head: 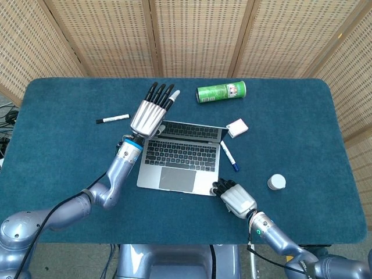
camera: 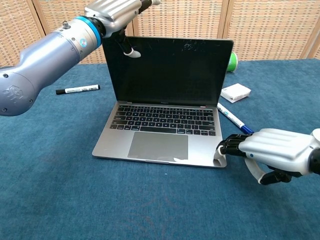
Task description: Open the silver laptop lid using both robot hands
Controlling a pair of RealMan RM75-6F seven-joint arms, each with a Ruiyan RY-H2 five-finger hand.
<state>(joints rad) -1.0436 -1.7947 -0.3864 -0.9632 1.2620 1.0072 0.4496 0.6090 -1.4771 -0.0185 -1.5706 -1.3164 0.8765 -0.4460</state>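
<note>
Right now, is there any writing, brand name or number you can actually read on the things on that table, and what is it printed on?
None can be read for certain.
Green can: a white and red label patch, print too small to read.
Black marker: white barrel, marking too small.
Blue marker: no legible print.
White box: no legible print.
Silver laptop: key legends blurred, screen dark.

A green can (head: 221, 92) lies on its side near the far edge of the blue table (head: 58, 145). Nearer than the can and slightly to its right sits a small white box (head: 236, 128), with a blue-capped marker (head: 228, 155) just nearer again and a round white lid (head: 276, 182) well apart toward the near right. A black-capped marker (head: 113, 118) lies well to the can's left.
</note>
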